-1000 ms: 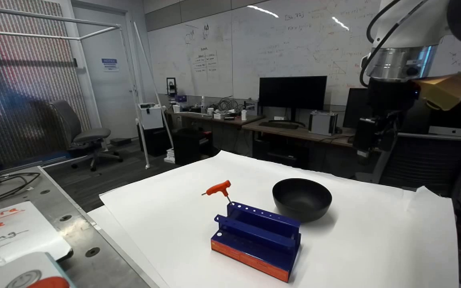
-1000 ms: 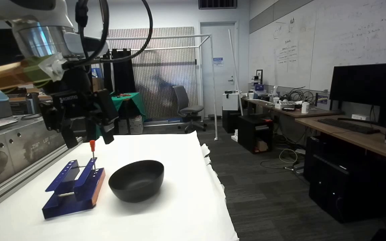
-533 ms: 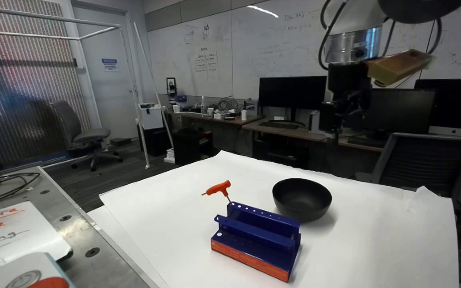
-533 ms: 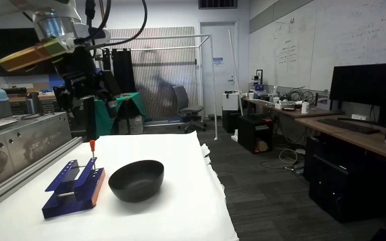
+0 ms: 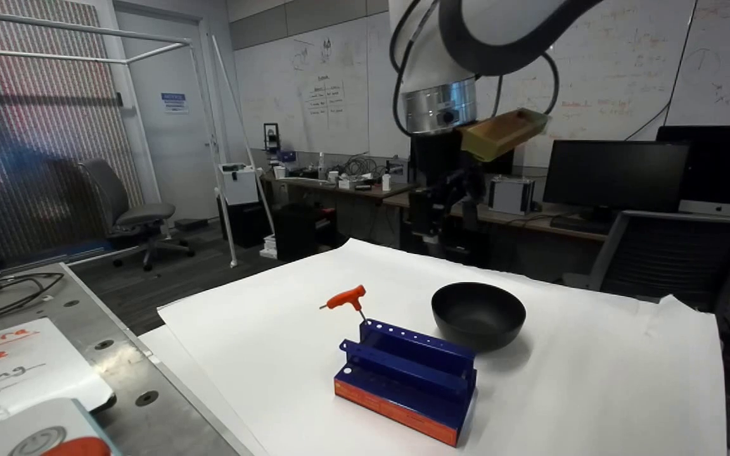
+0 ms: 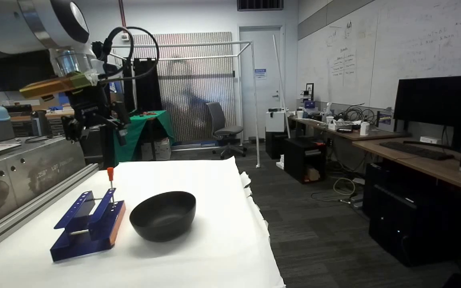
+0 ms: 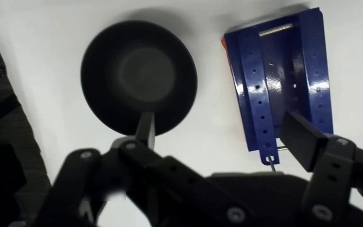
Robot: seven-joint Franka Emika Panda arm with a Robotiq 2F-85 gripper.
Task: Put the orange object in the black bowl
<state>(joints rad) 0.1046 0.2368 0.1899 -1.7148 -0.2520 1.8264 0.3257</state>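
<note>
The orange object (image 5: 346, 297) is a small T-handled tool. Its thin metal shank stands in a hole at one end of the blue rack (image 5: 406, 380), with the handle above. It also shows in an exterior view (image 6: 110, 174). In the wrist view only the shank (image 7: 272, 164) shows; the gripper hides the handle. The black bowl (image 5: 478, 316) sits upright and empty beside the rack, also in the wrist view (image 7: 146, 74). My gripper (image 7: 219, 129) is open and empty, high above the table, apart from everything. It shows in both exterior views (image 5: 450, 231) (image 6: 98, 138).
The blue rack has raised perforated rails and an orange-red front base. White paper (image 5: 593, 380) covers the table. A metal bench (image 6: 26, 172) runs along one side. Desks with monitors (image 5: 615, 174) and a chair (image 5: 682, 253) stand beyond the table.
The arm has swung leftward in an exterior view, toward the bowl and rack side. In both exterior views the gripper has shifted and looks smaller. It stays open. Orange object, rack and bowl have not moved.
</note>
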